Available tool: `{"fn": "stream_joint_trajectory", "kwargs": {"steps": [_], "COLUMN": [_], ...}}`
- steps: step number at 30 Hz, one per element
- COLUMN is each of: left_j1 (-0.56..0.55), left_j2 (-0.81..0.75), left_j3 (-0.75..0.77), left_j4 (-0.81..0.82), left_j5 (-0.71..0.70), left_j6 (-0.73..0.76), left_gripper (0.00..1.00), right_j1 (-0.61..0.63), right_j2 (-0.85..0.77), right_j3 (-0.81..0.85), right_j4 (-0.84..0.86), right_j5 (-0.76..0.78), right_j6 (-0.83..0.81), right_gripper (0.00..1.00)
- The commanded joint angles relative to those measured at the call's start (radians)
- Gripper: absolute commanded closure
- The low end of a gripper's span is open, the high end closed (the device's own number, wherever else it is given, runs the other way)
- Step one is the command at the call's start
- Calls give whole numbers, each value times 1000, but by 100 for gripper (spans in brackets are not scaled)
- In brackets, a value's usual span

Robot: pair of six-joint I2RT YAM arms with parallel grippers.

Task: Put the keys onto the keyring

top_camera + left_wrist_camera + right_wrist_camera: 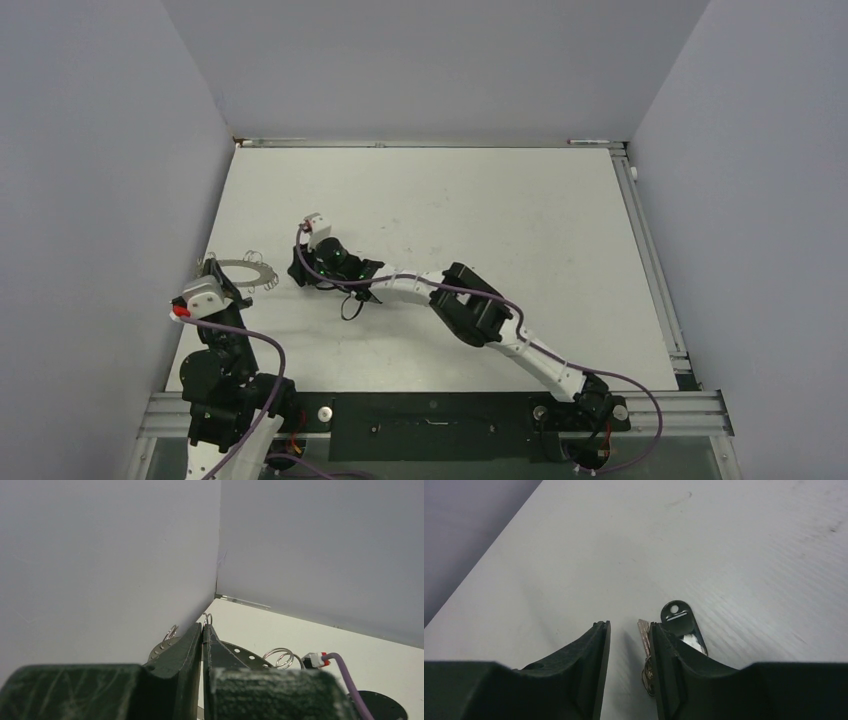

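right pincer (628,626) low over the tabletop (724,555), jaws half apart and gripping nothing, keys (679,622) lying against one finger, partly hidden behind it, left pincer (202,628) squeezed tight at the keyring (241,655) rim, can't tell if it's actually pinching it, side wall (100,580) crowding its left

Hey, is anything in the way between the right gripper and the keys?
Nothing visible. The keys lie on the table at the tips of the right gripper, silvery blade inside the gap between its open fingers.
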Motion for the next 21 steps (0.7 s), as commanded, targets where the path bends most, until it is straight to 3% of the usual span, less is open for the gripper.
{"fn": "stream_joint_trajectory", "kwargs": {"steps": [1, 8, 11, 15, 17, 21], "left_j1": [4, -4, -7, -19, -32, -38], "left_j2": [-5, 17, 30, 34, 39, 58], "left_j3": [43, 45, 47, 47, 45, 51], "left_j4": [26, 19, 17, 14, 12, 8], "left_j5": [20, 37, 44, 55, 61, 91], "left_j6": [-12, -23, -27, -35, -33, -41], "left_gripper": [100, 100, 100, 100, 100, 100], "right_j1": [-48, -116, -140, -138, -140, -139], "right_j2": [-197, -560, -719, -937, -1043, -1230], "right_j3": [-285, -760, -890, -942, -972, -1038], "right_j4": [-56, -103, -241, -524, -588, -573], "right_j5": [41, 66, 144, 396, 448, 453], "right_j6": [-9, -37, -86, -165, -181, -187], "right_gripper": [65, 68, 68, 68, 64, 37]}}
